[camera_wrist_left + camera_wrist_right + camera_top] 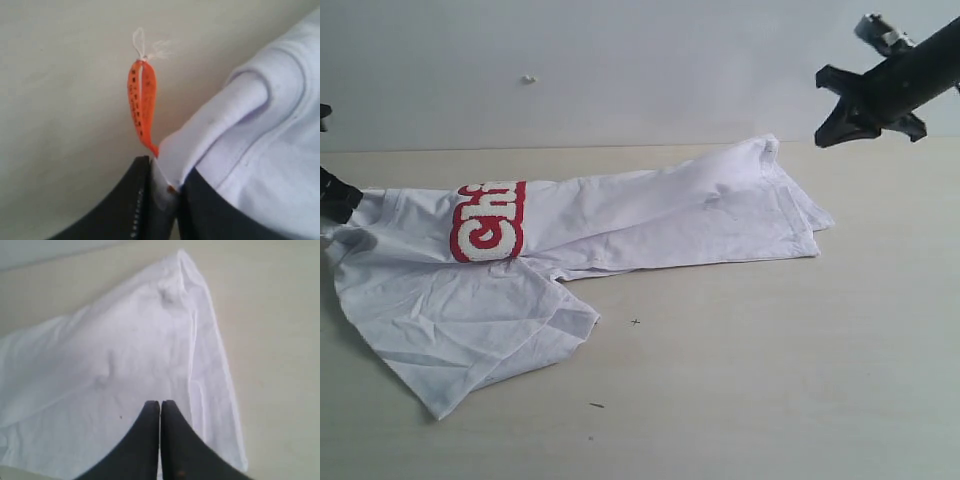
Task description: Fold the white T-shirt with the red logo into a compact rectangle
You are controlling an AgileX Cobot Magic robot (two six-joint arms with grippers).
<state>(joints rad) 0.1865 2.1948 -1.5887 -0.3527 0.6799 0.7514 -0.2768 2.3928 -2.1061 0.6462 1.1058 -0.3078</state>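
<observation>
Across the table (770, 380) sprawls the creased white T-shirt (650, 215), left gripper (165, 171) pinching it, right gripper (160, 406) clenched empty.

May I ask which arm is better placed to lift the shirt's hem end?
Right, probably: right gripper hangs shut, empty, above that end of the white T-shirt; left gripper is clamped at its collar.

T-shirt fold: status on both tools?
Left tool pinching white T-shirt near orange tag. Right tool shut, empty, above shirt. Shirt part-folded, not yet compact. Nothing blocking.
</observation>
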